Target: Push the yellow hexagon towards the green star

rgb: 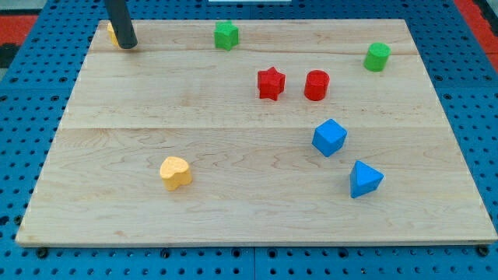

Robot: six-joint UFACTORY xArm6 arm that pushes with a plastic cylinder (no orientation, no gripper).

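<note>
My tip (128,45) sits far left, touching the yellow hexagon (112,33) – mostly hidden behind it. No pincer here. Get left of it and push right, level, toward the green star (226,35) – steady.

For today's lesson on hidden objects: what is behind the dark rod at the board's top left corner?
A sliver of a yellow block shows just left of the rod, by my tip. The rod covers most of it, so its shape cannot be made out. The green star sits apart to the right.
</note>
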